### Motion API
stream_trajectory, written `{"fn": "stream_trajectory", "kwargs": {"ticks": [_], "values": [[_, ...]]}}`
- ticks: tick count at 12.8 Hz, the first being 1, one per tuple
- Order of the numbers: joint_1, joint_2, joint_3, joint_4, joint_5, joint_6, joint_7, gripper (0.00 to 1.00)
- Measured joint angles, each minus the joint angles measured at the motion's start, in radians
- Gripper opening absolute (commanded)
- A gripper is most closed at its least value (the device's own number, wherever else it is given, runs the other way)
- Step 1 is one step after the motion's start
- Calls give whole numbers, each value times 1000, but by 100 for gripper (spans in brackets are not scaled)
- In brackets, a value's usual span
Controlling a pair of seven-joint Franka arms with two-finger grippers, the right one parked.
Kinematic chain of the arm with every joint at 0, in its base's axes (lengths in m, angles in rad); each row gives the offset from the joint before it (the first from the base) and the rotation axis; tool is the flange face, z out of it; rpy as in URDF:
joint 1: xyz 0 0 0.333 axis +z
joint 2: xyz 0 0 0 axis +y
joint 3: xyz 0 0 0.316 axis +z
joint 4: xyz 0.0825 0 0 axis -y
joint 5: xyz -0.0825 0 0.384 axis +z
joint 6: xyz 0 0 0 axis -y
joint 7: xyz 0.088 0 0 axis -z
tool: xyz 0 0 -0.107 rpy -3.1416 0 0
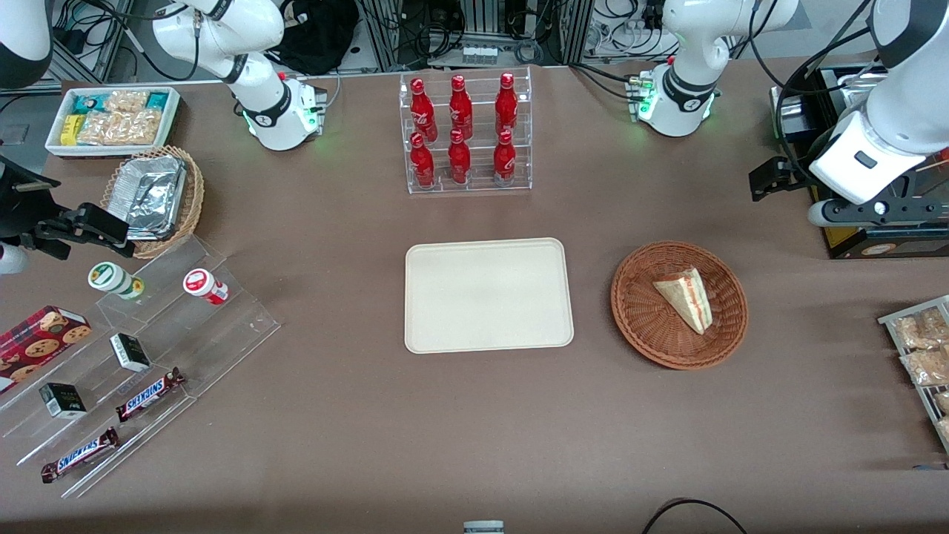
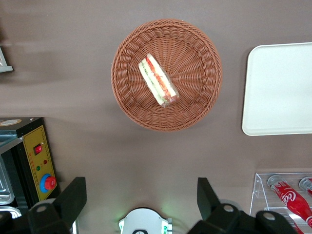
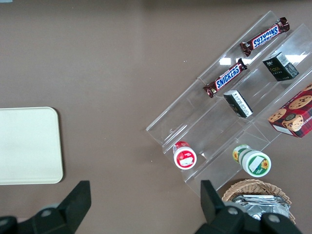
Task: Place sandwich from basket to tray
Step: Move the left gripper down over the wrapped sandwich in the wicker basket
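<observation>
The sandwich (image 1: 686, 298) (image 2: 158, 81), a wrapped triangular wedge with red and green filling along its edge, lies in the round reddish-brown wicker basket (image 1: 639, 319) (image 2: 195, 100). The cream tray (image 1: 488, 294) (image 2: 278, 87) sits flat beside the basket, toward the parked arm's end, with nothing on it. My gripper (image 2: 140, 195) hangs high above the table, farther from the front camera than the basket and apart from it. Its two black fingers (image 2: 73, 195) stand wide open with nothing between them.
A clear rack of red bottles (image 1: 465, 133) (image 2: 287, 195) stands farther from the front camera than the tray. A black and yellow control box (image 1: 852, 237) (image 2: 36, 161) sits at the working arm's end. Bagged snacks (image 1: 923, 348) lie near that end's table edge.
</observation>
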State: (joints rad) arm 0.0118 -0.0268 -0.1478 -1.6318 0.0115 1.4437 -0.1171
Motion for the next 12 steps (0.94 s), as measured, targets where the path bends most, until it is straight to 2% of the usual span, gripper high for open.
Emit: {"fn": "stream_trajectory", "kwargs": {"ticks": [6,12], "values": [[0,47,-2,-66,1,37,0,100],[0,64,-2,-262,1,268,0,100]]}}
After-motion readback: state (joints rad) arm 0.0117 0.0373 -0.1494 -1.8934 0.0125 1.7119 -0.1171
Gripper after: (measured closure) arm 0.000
